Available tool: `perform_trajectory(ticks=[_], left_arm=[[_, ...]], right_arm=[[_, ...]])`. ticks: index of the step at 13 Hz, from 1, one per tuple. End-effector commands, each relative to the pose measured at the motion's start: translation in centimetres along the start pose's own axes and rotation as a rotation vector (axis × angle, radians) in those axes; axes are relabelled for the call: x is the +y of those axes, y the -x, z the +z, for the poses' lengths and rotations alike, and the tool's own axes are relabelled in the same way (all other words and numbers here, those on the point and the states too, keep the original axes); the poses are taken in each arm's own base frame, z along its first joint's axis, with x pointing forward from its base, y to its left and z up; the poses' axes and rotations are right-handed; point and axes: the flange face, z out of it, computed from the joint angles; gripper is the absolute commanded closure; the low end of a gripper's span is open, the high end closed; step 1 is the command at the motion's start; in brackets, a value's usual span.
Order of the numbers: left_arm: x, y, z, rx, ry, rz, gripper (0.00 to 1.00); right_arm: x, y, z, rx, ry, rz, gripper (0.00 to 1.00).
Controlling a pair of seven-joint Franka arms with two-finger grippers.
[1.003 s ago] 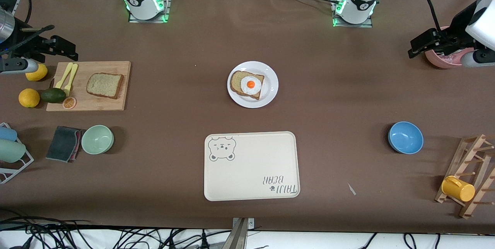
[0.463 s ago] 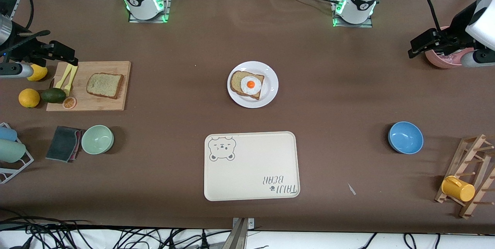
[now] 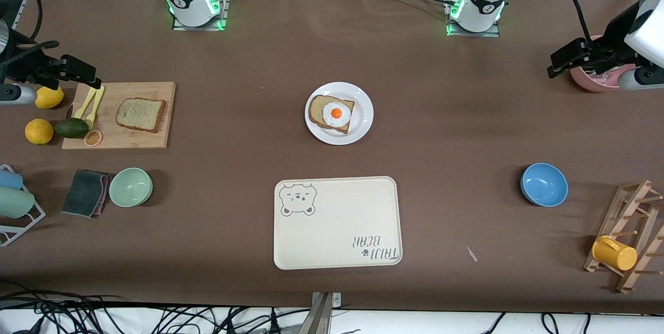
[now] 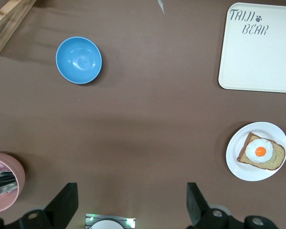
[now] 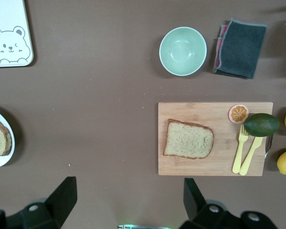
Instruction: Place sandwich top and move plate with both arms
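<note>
Right gripper [image 3: 78, 72] fingers apart, empty, up over the cutting board's [image 3: 155, 139] corner. Left gripper [image 3: 565, 59] also spread, empty, over a pink bowl [image 3: 586, 81]. Sandwich top [image 3: 140, 114] lies on the board. Plate [image 3: 363, 121] mid-table holds bread with egg [image 3: 336, 113].

Brown table [image 3: 467, 131], black cables [image 3: 78, 313] along its edge.

Two bread slices [image 3: 140, 114], three bowls [image 3: 130, 186], two lemons [image 3: 39, 131], one plate [image 3: 363, 116], one tray [image 3: 337, 230].
</note>
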Motion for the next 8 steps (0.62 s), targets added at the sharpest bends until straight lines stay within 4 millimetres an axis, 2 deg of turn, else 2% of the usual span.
perform_trajectory(ticks=[1, 4, 8], left_arm=[[0.2, 0.2, -0.8, 0.004, 0.023, 0.003, 0.0], [0.2, 0.3, -0.9, 0.006, 0.022, 0.004, 0.0], [0.1, 0.3, -0.9, 0.006, 0.022, 0.002, 0.0]], right_arm=[[0.1, -0.4, -0.5, 0.01, -0.018, 0.01, 0.01], [-0.2, -0.2, -1.6, 0.025, -0.019, -0.001, 0.01], [-0.1, -0.2, -1.5, 0.022, -0.005, 0.006, 0.01]])
